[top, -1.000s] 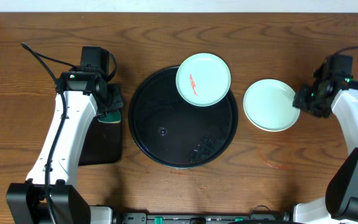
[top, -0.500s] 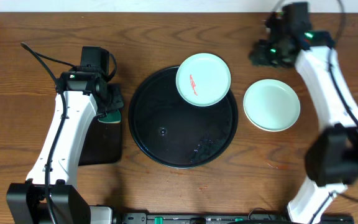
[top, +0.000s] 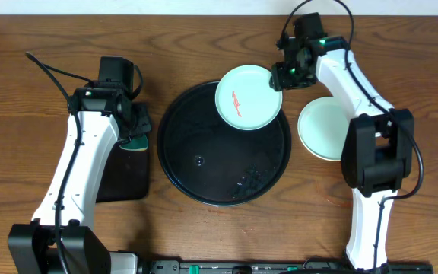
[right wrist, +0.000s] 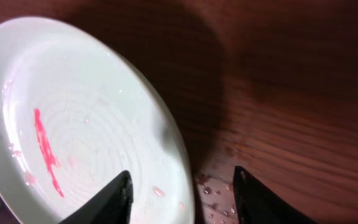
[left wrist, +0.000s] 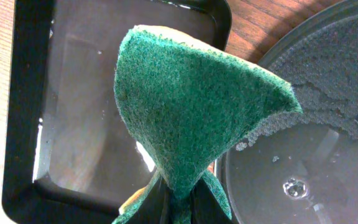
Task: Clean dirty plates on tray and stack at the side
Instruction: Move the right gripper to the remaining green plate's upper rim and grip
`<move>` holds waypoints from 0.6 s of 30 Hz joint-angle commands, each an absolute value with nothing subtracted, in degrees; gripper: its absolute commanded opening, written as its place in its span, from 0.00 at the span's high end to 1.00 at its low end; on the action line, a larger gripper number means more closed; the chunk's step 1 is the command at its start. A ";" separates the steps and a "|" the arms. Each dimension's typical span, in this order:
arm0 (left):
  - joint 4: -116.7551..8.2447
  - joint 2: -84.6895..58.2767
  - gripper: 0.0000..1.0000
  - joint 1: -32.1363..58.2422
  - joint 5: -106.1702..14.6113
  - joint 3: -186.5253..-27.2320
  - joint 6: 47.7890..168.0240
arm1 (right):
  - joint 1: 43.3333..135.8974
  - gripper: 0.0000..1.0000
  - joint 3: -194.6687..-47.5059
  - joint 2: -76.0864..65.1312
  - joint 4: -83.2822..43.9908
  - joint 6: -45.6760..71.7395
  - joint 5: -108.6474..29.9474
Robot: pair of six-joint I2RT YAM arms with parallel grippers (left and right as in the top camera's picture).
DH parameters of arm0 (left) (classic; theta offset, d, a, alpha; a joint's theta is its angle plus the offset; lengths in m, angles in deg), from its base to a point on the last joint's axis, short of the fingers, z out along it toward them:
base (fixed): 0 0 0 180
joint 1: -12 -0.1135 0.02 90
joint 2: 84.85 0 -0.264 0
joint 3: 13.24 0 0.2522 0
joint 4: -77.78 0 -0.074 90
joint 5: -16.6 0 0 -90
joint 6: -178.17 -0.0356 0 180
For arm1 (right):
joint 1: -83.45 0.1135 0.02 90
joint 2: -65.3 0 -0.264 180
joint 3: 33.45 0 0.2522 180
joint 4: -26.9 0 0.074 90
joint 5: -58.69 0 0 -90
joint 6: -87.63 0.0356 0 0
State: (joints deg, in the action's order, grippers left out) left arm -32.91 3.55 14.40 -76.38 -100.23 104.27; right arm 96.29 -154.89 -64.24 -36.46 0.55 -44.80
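A mint plate (top: 249, 97) with a red smear rests on the upper right rim of the large round black tray (top: 204, 167); it fills the left of the right wrist view (right wrist: 86, 137). My right gripper (top: 282, 76) is open, its fingers (right wrist: 185, 193) astride the plate's right edge. Another mint plate (top: 327, 129), partly hidden by the right arm, lies on the table to the right of the tray. My left gripper (top: 134, 131) is shut on a green sponge (left wrist: 191, 118) beside the tray's left rim (left wrist: 303, 124). No pale yellow plate is in view.
A smaller rectangular black tray (top: 124, 171) lies under the left arm, and it shows wet in the left wrist view (left wrist: 92, 112). Water drops sit on the round tray and on the wood near the right gripper. A cable (top: 52, 70) trails at the left.
My right arm has swung from the right of the side plate, round the back, to the right edge of the smeared plate. The left arm and plates have not moved.
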 commanded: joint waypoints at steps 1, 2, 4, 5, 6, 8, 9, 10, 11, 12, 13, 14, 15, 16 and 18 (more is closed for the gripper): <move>-32.80 3.87 0.92 14.16 -77.10 -100.34 103.46 | 96.73 0.55 -156.38 -66.36 -36.03 1.19 -45.50; -32.80 3.87 0.93 14.16 -77.08 -100.34 103.46 | 96.73 0.59 -156.38 -66.93 -35.77 2.17 -45.44; -32.80 3.87 0.93 14.16 -77.10 -100.34 103.46 | 96.73 0.68 -156.38 -67.28 -35.37 4.03 -45.39; -32.80 3.87 0.92 14.16 -77.10 -100.34 103.46 | 96.71 0.74 -156.38 -67.34 -35.20 4.51 -45.24; -32.78 3.87 0.93 14.16 -77.10 -100.34 103.46 | 96.66 0.80 -156.38 -67.34 -35.02 4.51 -45.26; -32.80 3.87 0.93 14.16 -77.10 -100.34 103.46 | 96.66 0.91 -156.40 -67.34 -34.87 5.21 -45.13; -32.80 3.87 0.92 14.16 -77.10 -100.34 103.46 | 96.66 0.96 -156.40 -67.34 -34.93 5.56 -45.09; -32.80 3.87 0.93 14.16 -77.10 -100.34 103.46 | 96.66 0.99 -156.40 -67.32 -35.18 5.95 -45.11; -32.80 3.87 0.93 14.16 -77.10 -100.34 103.46 | 96.66 0.99 -156.42 -67.28 -35.59 6.45 -45.11; -32.80 3.87 0.93 14.16 -77.10 -100.34 103.46 | 96.66 0.99 -156.44 -67.19 -36.03 7.15 -45.11; -32.80 3.87 0.93 14.16 -77.10 -100.34 103.46 | 96.69 0.99 -156.57 -67.02 -36.77 8.03 -45.35; -32.80 3.87 0.93 14.16 -77.10 -100.34 103.46 | 96.77 0.99 -156.88 -66.69 -37.95 8.88 -45.92; -32.80 3.87 0.93 14.16 -77.08 -100.34 103.48 | 96.88 0.99 -157.14 -66.45 -38.85 9.27 -46.46; -32.80 3.87 0.93 14.16 -77.08 -100.34 103.48 | 97.12 0.99 -157.45 -66.01 -39.98 9.80 -47.10; -32.80 3.87 0.93 14.16 -77.06 -100.34 103.48 | 97.91 0.99 -157.84 -64.94 -42.19 10.50 -47.89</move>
State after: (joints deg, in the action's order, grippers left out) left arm -32.91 3.55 14.40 -76.38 -100.23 104.25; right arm 96.62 -156.05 -66.88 -40.68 7.74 -45.94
